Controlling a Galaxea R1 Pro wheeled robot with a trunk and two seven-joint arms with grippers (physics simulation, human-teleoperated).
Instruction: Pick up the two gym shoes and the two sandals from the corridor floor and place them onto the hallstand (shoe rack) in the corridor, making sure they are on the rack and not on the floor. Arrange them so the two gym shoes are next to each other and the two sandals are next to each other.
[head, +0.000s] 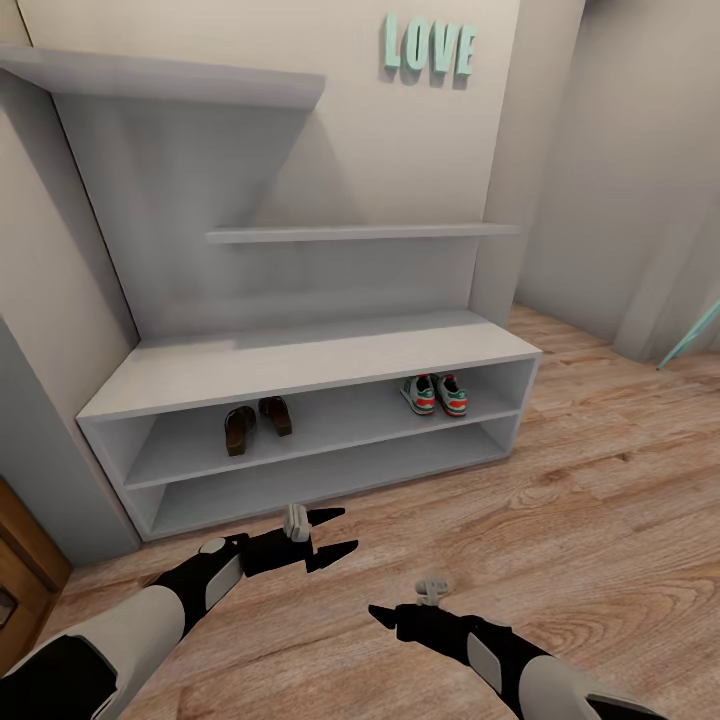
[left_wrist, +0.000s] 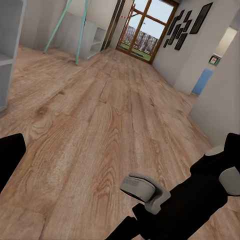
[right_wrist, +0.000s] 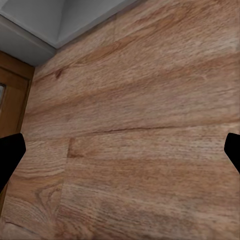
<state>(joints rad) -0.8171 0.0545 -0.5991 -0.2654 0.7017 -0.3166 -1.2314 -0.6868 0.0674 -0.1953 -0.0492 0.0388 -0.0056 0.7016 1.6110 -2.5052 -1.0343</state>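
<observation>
1. Two end effectors hang low over the corridor floor in front of the hallstand. The left end effector has its dark fingers spread wide with nothing between them. The right end effector points toward the left one, and its wrist view shows finger tips at opposite edges of the frame, so it too stands wide and empty.
2. Beneath both lies bare wood plank, with no shoe in either wrist view.
3. On the upper open tier of the hallstand, the two sandals sit toward the left end, just beside each other with toes angled slightly apart. The two gym shoes sit toward the right end of the same tier, side by side and touching or nearly so.
4. Well apart, the two pairs leave a bare stretch of shelf between them.
5. Judged from this layout, the placing step looks finished: all four pieces rest on the rack, each pair grouped.
6. What remains is probably only drawing the arms clear of the hallstand's front edge without bumping the lower tier.
</observation>
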